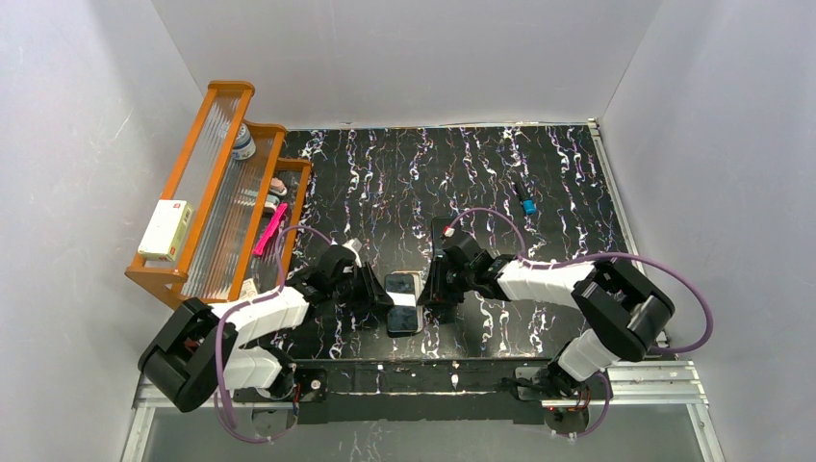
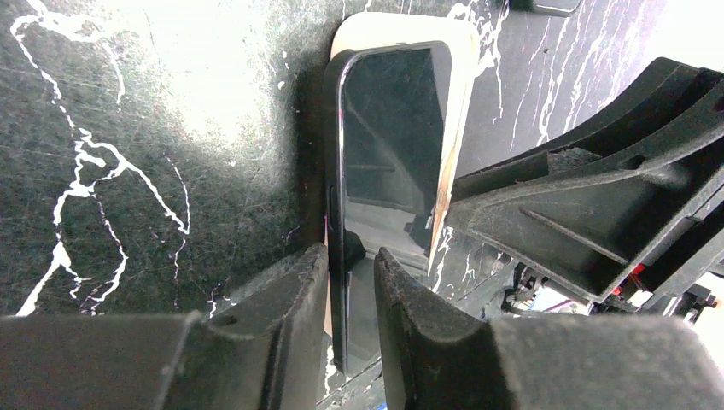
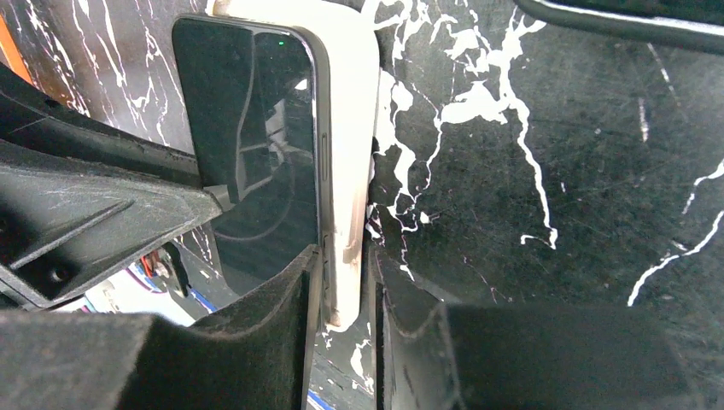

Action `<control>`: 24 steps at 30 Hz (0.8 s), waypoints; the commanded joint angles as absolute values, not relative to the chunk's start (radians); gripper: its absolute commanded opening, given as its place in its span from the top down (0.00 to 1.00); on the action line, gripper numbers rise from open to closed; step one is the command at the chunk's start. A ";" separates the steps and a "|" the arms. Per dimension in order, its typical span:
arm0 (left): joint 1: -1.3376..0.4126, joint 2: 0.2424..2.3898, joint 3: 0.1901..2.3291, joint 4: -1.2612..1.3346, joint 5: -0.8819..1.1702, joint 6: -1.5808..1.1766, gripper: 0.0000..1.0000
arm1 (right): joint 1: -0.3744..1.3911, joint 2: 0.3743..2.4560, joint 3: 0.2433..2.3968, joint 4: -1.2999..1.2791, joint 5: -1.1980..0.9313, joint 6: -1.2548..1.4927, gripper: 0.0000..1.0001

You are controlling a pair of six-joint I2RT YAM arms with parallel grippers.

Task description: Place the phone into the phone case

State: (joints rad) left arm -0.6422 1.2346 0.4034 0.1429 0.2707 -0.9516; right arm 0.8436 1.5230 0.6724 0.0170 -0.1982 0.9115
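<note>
- At the near edge, both arms reach inward from their bases and meet at the middle of the table (image 1: 539, 192), one on each side of the phone (image 1: 402, 306).
- The left gripper (image 2: 350, 260) has its jaws drawn close on the phone's left long edge. One finger sits outside the edge and the other on the dark screen, which reads as a pinch.
- The right gripper (image 3: 346, 282) takes the opposite side. Its jaws stand narrow, with the phone's right edge and the right wall of the phone case (image 3: 350, 128) together between them. A thin dark line beside the outer finger leaves it unclear how firmly that finger presses.
- The phone lies screen up on top of the case, near the near edge of the table and between the two grippers.
- It does not look seated. A pale strip of case shows along the phone's right side and past its far end, and the phone's left edge appears lifted clear of the shell.
- My reading is that placing the phone over the case is done. Squaring it to the walls and pressing it down until the rim wraps every side are left.
- Farther off, a small blue object (image 1: 528, 205) lies at the far right.
- An orange rack (image 1: 216, 192) stands along the far left.
</note>
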 commanded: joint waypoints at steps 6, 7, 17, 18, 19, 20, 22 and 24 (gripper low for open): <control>-0.653 1.265 0.400 0.193 0.275 -0.959 0.82 | 0.835 1.559 0.657 0.103 -0.242 0.899 0.68; -0.653 1.268 0.398 0.200 0.276 -0.961 0.83 | 0.835 1.560 0.655 0.107 -0.242 0.901 0.68; -0.660 1.299 0.401 0.255 0.266 -0.993 0.88 | 0.834 1.570 0.657 0.117 -0.244 0.901 0.69; -0.662 1.301 0.402 0.257 0.263 -0.996 0.88 | 0.834 1.572 0.657 0.118 -0.244 0.901 0.69; -0.662 1.302 0.402 0.259 0.261 -0.999 0.89 | 0.834 1.573 0.657 0.118 -0.243 0.901 0.69; -0.664 1.304 0.402 0.259 0.259 -1.002 0.89 | 0.833 1.572 0.656 0.119 -0.244 0.903 0.69; -0.668 1.310 0.401 0.264 0.259 -1.005 0.89 | 0.835 1.575 0.655 0.125 -0.245 0.903 0.69; -0.675 1.316 0.398 0.275 0.257 -1.009 0.89 | 0.834 1.579 0.657 0.130 -0.245 0.906 0.69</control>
